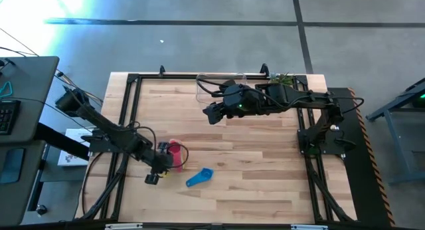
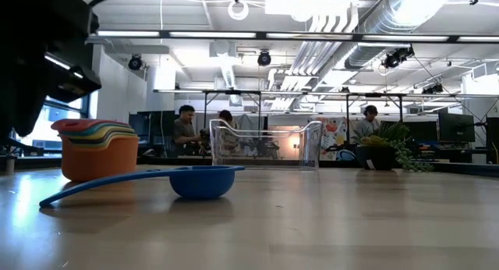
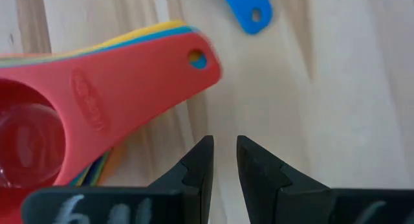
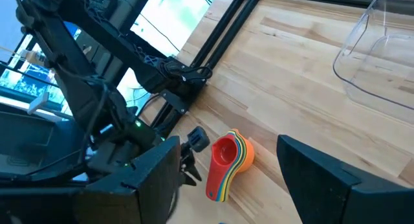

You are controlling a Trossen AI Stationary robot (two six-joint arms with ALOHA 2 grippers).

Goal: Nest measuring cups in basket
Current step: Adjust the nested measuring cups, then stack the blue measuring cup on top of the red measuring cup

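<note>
Blue cup lay alone on the near bench. Left gripper, fingers slightly parted and pinching nothing, hovered beside the nested stack of cups. Farther right, right gripper hung with fingers spread, near the clear basket at the far edge.

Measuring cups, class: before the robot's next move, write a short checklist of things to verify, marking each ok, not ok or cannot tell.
1. Nested stack of cups upright on the table: ok.
2. Blue cup joined to the stack: not ok, it lies apart.
3. Left gripper empty, fingers slightly apart over the wood beside the stack's handles: ok.
4. Right gripper open, holding nothing: ok.
5. Basket empty of cups: ok.
6. Basket clear of the right arm: cannot tell.
</note>
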